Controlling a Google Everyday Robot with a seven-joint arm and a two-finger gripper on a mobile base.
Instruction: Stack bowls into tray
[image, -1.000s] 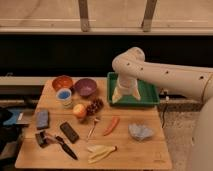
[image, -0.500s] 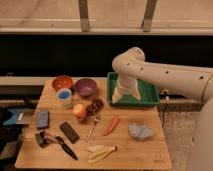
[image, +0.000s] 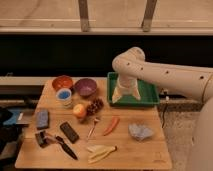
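Nothing has moved: the gripper (image: 125, 96) hangs over the tray (image: 149, 93) left of its centre, fingers spread and empty. The orange bowl (image: 62, 82) and purple bowl (image: 85, 87) sit side by side, centre left.

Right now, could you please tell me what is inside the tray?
Only the open gripper hangs over the tray, at its left; the floor to its right is bare. The floor beneath the gripper and arm is covered. The orange bowl and purple bowl sit on the table.
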